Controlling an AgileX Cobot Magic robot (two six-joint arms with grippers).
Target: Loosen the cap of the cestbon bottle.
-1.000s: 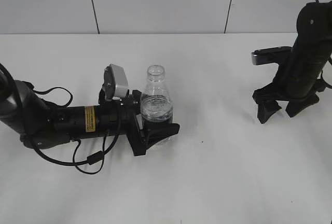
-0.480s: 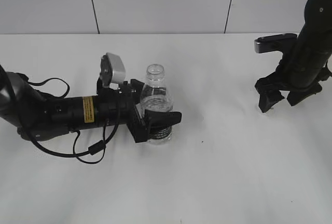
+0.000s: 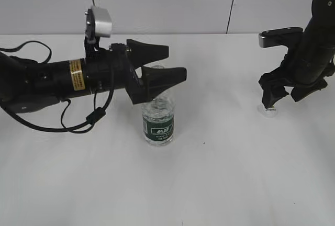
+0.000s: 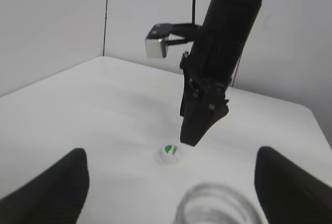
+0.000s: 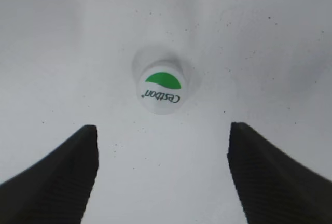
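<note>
The cestbon bottle (image 3: 158,123) stands upright on the white table with no cap on its neck, its green label facing me. Its open mouth (image 4: 218,209) shows at the bottom of the left wrist view. My left gripper (image 3: 177,62) is open and empty, held level just above and around the bottle's neck, not touching it; it also shows in the left wrist view (image 4: 171,193). The cap (image 3: 269,110) lies on the table at the right, green top up (image 5: 162,89), also seen from the left wrist (image 4: 170,153). My right gripper (image 3: 285,98) hangs open just above it (image 5: 163,182).
The white table (image 3: 220,173) ends at a pale panelled wall (image 3: 167,1) at the back. The left arm (image 3: 47,79) and its loose cable (image 3: 89,121) stretch across the left half of the table. The right arm (image 3: 314,43) stands upright at the far right.
My left gripper has let go of the bottle, opened and risen to neck height. The bottle stands free. The right gripper has shifted slightly, and the cap now shows on the table under it.
</note>
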